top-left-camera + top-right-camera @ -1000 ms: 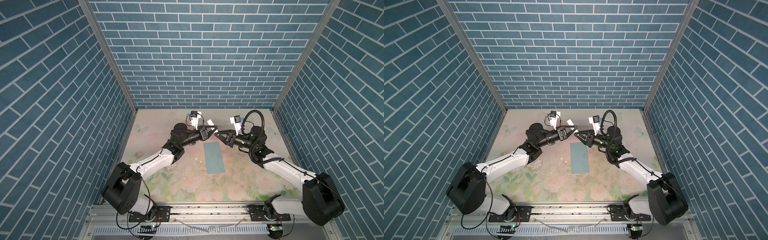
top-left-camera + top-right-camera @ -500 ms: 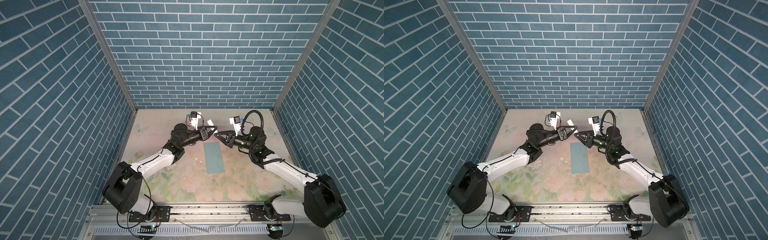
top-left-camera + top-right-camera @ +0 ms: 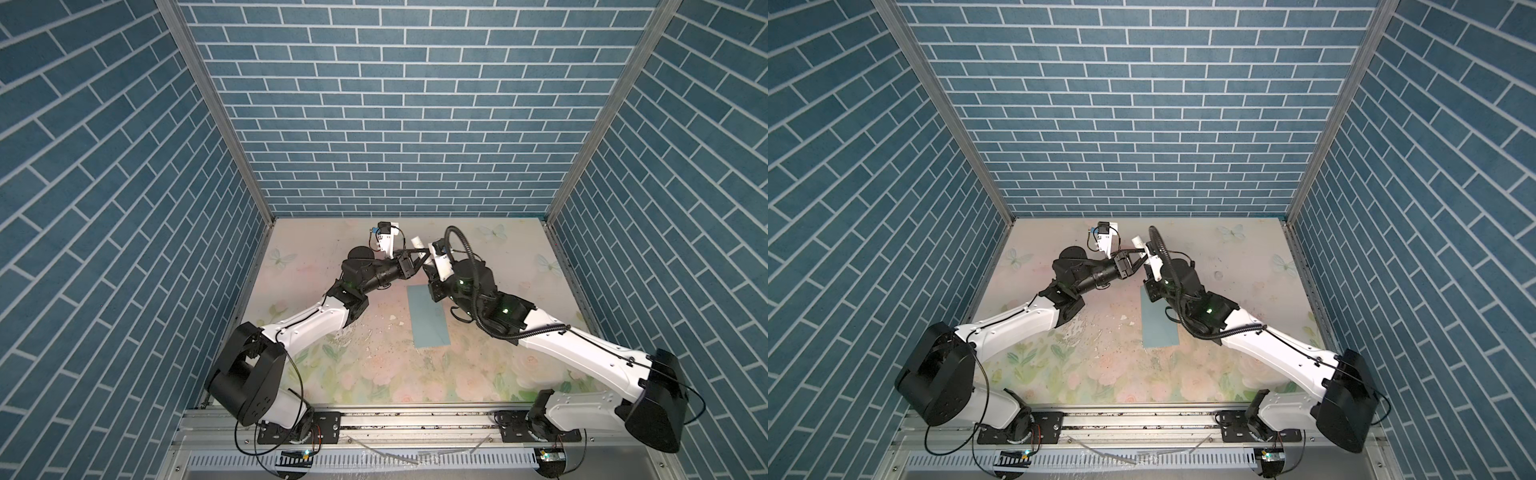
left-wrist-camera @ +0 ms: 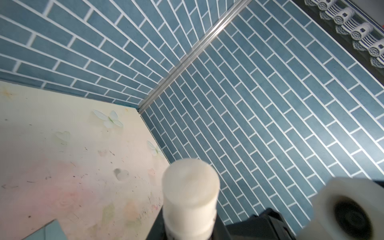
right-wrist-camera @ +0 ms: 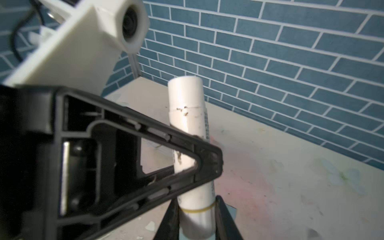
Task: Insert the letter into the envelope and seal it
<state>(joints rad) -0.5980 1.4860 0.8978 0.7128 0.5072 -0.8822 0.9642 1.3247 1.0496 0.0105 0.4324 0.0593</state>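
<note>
The teal envelope [image 3: 428,320] [image 3: 1158,324] lies flat on the floral table, its long side running front to back; its corners also show in the left wrist view [image 4: 49,230] and the right wrist view [image 5: 230,209]. The letter shows in no view. Above the envelope's far end, both grippers meet on a white tube [image 3: 416,241] [image 3: 1136,240] [image 4: 190,191] [image 5: 186,99]. My left gripper [image 3: 424,252] [image 3: 1142,256] [image 4: 190,228] is shut across its middle. My right gripper [image 3: 426,266] [image 3: 1148,272] [image 5: 196,220] is shut on its base, below a yellow ring.
Small white scraps and dark specks [image 3: 384,320] litter the table left of the envelope. Blue brick walls close in the back and both sides. A metal rail [image 3: 415,415] runs along the front edge, where both arm bases are mounted.
My right gripper has swung left to the left gripper and now sits on the tube's base. The left arm and the envelope have stayed put.
</note>
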